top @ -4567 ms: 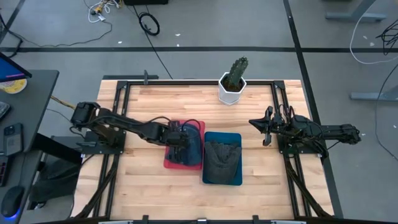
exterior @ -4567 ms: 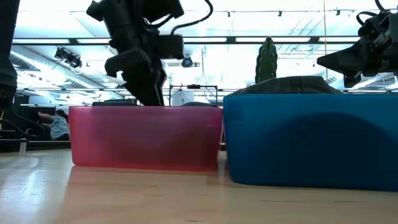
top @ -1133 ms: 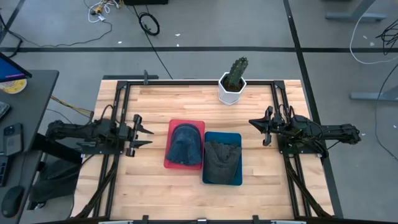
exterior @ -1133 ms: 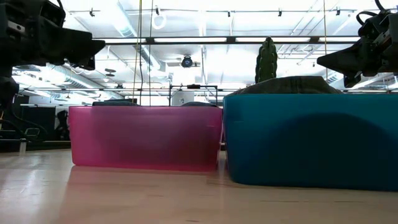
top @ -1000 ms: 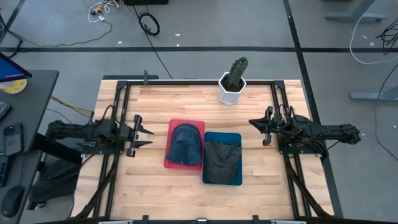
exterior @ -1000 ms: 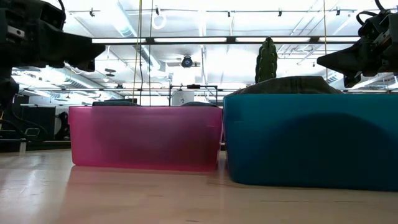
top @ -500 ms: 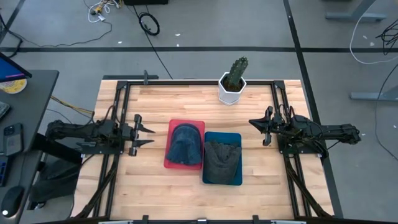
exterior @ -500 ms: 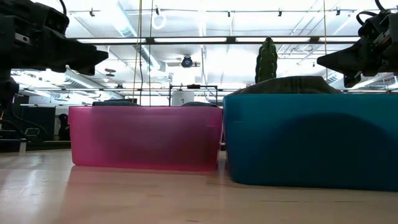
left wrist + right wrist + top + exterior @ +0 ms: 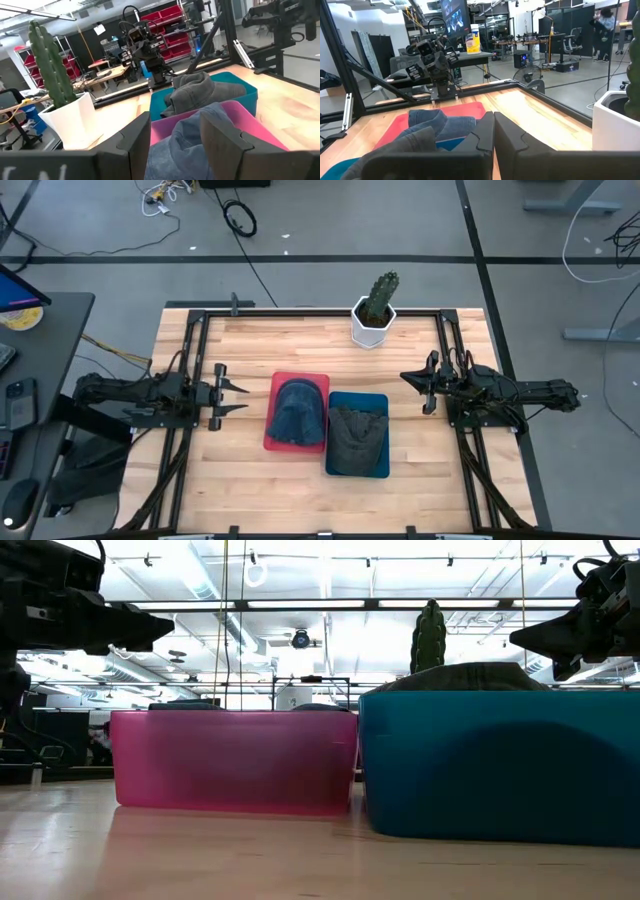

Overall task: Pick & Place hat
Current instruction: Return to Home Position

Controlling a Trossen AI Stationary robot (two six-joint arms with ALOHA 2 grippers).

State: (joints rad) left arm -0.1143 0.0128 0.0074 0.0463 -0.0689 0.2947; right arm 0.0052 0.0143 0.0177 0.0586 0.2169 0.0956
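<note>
A blue denim hat (image 9: 297, 410) lies crown-up in the red bin (image 9: 270, 443). A grey hat (image 9: 357, 436) lies in the blue bin (image 9: 358, 397) beside it, its crown rising above the rim in the low view (image 9: 470, 675). My left gripper (image 9: 240, 396) hovers open at the table's left side, level, pointing at the red bin and apart from it; its wrist view shows the denim hat (image 9: 185, 150) beyond the spread fingers. My right gripper (image 9: 408, 378) waits shut at the table's right side, above the table, touching nothing.
A cactus in a white pot (image 9: 375, 310) stands at the far edge, behind the bins. The two bins sit side by side at the table's middle, touching. Bare wood (image 9: 250, 490) lies near, left and right of them. Black frame rails run along both sides.
My left gripper has risen and drawn back to the table's left side, staying open. The hats, the bins and my right arm have kept still.
</note>
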